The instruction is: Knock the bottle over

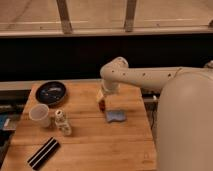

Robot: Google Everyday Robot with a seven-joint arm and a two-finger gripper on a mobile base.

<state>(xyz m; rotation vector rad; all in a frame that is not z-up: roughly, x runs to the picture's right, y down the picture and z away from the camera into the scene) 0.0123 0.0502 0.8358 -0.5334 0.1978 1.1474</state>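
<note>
The bottle [62,123] is small and clear with a white cap and stands upright on the wooden table [95,145], just right of the white paper cup [40,115]. My gripper [101,101] hangs from the white arm [145,77] over the table's middle, well to the right of the bottle and apart from it. A small red-and-dark object [102,105] shows at the gripper's tip; whether it is held I cannot tell.
A dark round plate [51,92] lies at the table's back left. A blue sponge [116,116] lies below the gripper. A black striped bar [44,152] lies at the front left. My white body [185,125] fills the right side.
</note>
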